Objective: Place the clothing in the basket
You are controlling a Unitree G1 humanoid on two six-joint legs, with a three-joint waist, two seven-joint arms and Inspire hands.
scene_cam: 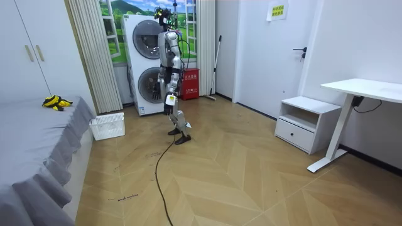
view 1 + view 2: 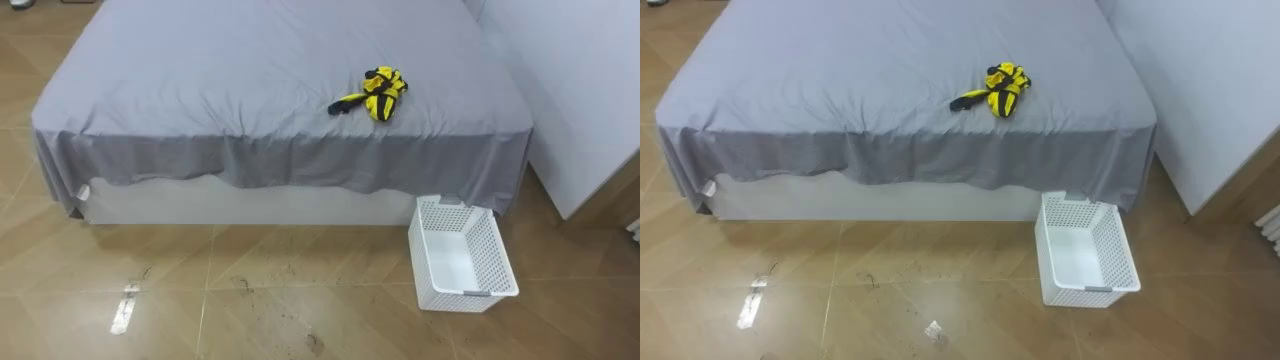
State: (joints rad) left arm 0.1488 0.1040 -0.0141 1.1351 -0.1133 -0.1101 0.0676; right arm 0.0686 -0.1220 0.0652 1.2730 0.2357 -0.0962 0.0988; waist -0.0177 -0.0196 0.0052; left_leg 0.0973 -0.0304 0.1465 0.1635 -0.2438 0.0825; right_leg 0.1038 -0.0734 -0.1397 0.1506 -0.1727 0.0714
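Cut off and unreadable
The grey-sheeted bed (image 2: pixel 250 90) runs off the top edge; the crumpled yellow and black clothes (image 2: pixel 375 95) on it are too bunched to tell which garments or how many.

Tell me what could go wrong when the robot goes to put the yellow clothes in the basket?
1. The clothes lie bunched on the bed, back from its edge, with a dark end sticking out. A grab might catch only part, and the rest could drop on the floor.
2. The basket stands on the floor close by the bed's corner. Dropped clothes might miss it, or a step might knock it.
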